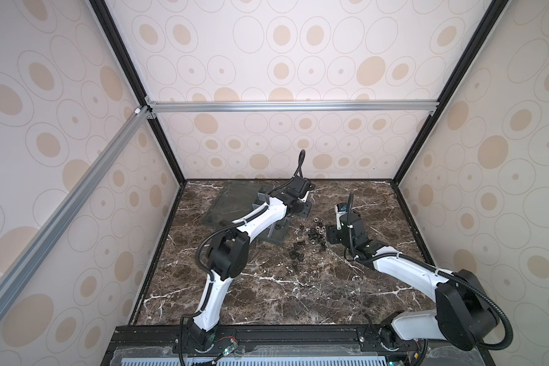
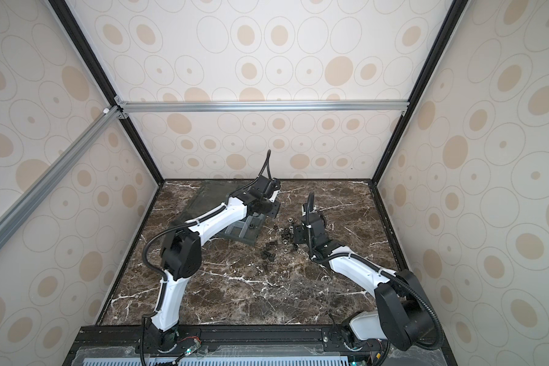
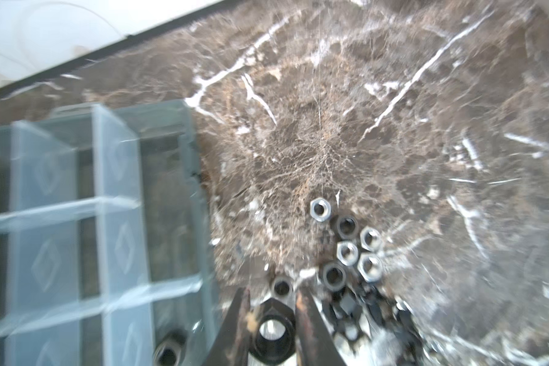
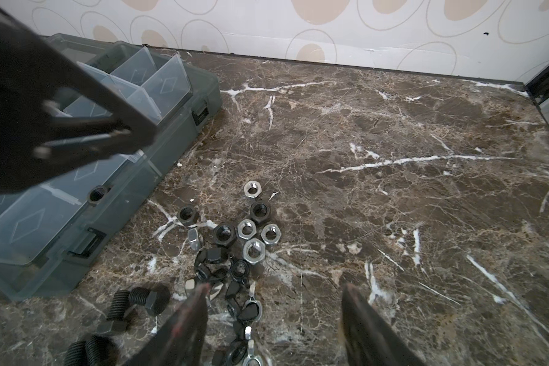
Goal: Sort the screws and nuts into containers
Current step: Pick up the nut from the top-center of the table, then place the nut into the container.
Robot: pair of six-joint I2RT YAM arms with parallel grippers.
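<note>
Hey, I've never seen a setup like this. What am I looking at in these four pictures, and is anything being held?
This is a robot with two white arms, a left arm and a right arm. Each ends in a two-finger gripper, and both work over a marble table. Two pictures look down on the whole scene from overhead. The other two come from cameras on the arms' wrists.

On the table lie loose nuts, black screws and a grey box of cells, with one nut already inside. The left gripper is shut on a black nut. The right gripper is open and empty.
</note>
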